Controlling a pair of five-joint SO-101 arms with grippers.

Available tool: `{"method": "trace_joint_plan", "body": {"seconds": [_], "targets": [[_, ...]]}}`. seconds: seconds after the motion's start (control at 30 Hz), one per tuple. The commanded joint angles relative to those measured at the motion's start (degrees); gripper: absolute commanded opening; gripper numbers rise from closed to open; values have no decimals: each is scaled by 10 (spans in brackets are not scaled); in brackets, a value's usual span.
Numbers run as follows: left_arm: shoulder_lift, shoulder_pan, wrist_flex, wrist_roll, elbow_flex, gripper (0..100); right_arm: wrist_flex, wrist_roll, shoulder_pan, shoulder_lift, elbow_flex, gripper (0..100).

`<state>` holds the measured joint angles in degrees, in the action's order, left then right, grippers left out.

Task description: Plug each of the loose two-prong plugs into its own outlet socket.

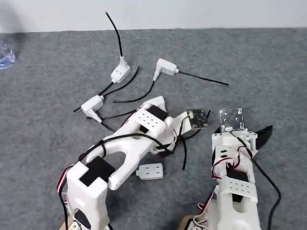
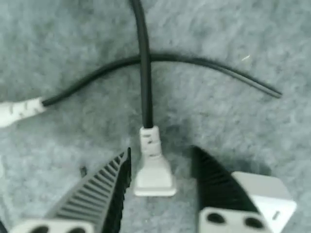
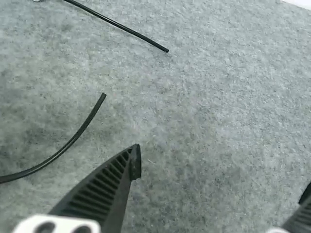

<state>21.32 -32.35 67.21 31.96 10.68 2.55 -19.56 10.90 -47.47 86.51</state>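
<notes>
A white two-prong plug [image 2: 154,171] on a black cord lies on the grey carpet between the fingers of my left gripper [image 2: 162,154], which is open, with a gap on either side of the plug. A second plug [image 2: 14,111] lies off to one side, its cord crossing the first cord. In the high view three outlet sockets with plugs [image 1: 120,73] [image 1: 165,67] [image 1: 92,104] in them lie beyond the left arm [image 1: 148,122]. A white outlet socket [image 1: 150,171] lies beside that arm. My right gripper [image 3: 221,170] is open over bare carpet.
Loose black cord ends [image 3: 73,141] [image 3: 121,26] lie on the carpet near the right gripper. The right arm [image 1: 235,182] stands at the front right. A clear object [image 1: 5,55] sits at the far left edge. A pale wall [image 1: 192,12] borders the back.
</notes>
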Motion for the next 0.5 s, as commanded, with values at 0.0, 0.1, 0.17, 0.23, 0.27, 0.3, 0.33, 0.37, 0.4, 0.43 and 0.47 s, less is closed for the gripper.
{"method": "trace_joint_plan", "body": {"seconds": [0.0, 0.1, 0.17, 0.23, 0.27, 0.3, 0.33, 0.37, 0.4, 0.43, 0.47], "targets": [[-61, 12, 18, -22, -22, 235, -14, -8, -4, 0, -32, 482], [-125, 43, 68, -15, -23, 235, -14, -9, -5, 0, -32, 482], [-171, 76, 113, -10, -23, 234, -14, -10, -7, 0, -32, 482], [-217, 120, 152, -13, -21, 232, -14, -11, -15, 0, -30, 482], [-240, 146, 164, -27, -14, 232, -14, -11, -18, 0, -30, 482], [-265, 171, 165, -50, -2, 232, -14, -11, -22, 0, -29, 482], [-289, 197, 164, -76, 13, 232, -14, -11, -26, 0, -29, 482], [-315, 222, 157, -101, 31, 232, -14, -11, -31, 0, -28, 482], [-340, 247, 142, -129, 57, 232, -14, -11, -37, 0, -27, 482], [-367, 274, 124, -158, 87, 232, -14, -14, -44, 0, -24, 482], [-395, 300, 98, -187, 125, 232, -14, -25, -51, 0, -21, 482]]}}
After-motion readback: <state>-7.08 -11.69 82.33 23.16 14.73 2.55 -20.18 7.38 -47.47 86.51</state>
